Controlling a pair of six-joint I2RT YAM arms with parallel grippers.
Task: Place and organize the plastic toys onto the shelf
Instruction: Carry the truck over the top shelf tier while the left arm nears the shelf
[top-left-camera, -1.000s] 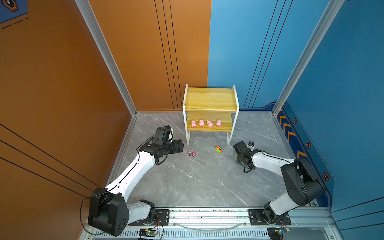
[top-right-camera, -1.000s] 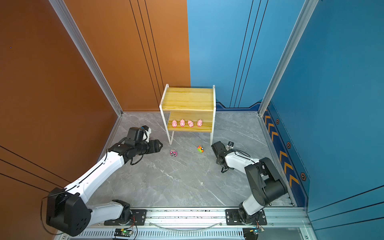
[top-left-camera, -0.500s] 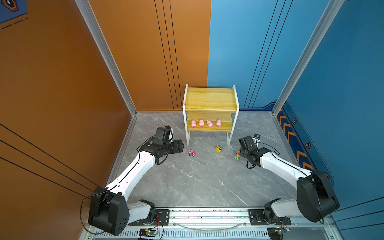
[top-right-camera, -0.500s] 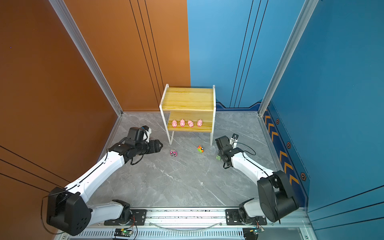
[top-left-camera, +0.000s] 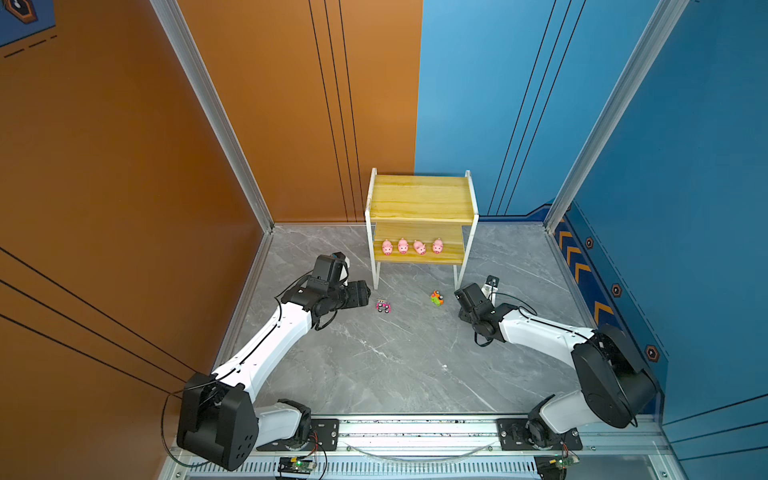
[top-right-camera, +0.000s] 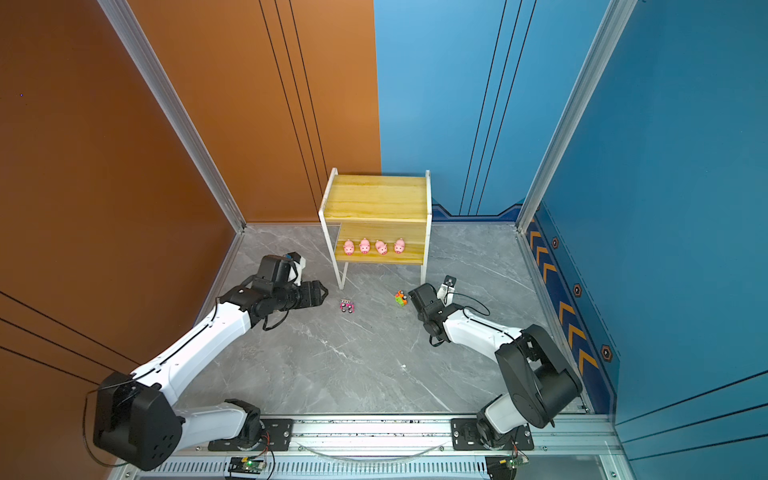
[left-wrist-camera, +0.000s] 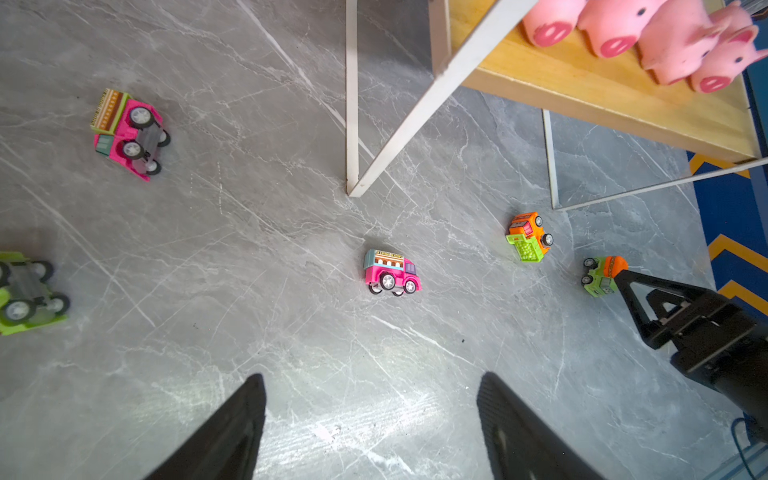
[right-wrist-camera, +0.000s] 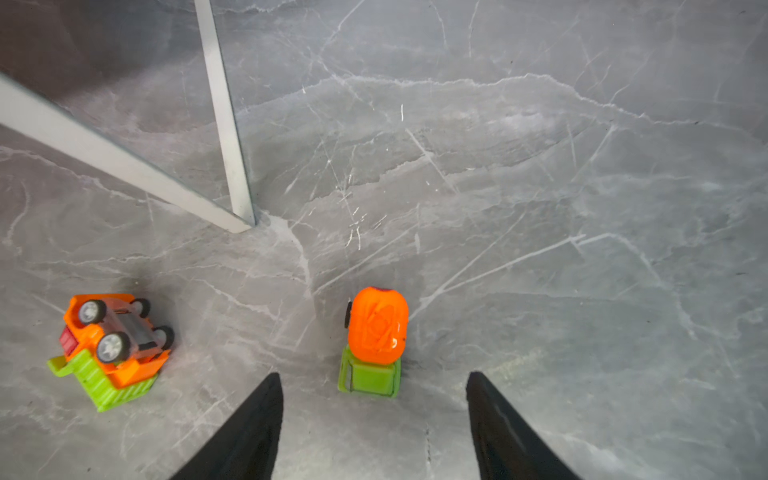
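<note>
Grey marble floor (right-wrist-camera: 540, 187): green-orange car (right-wrist-camera: 372, 345) centred before spread right gripper (right-wrist-camera: 372, 374), untouched

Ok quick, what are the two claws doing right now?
Left claw: open, empty.
Right claw: open, green-and-orange truck at its tips, not gripped.

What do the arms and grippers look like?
Matching pair: left arm and right arm have white link shells, black joints and bases, black cables looping at the wrists. The left gripper and right gripper are all black, fingers tapering to points.
</note>
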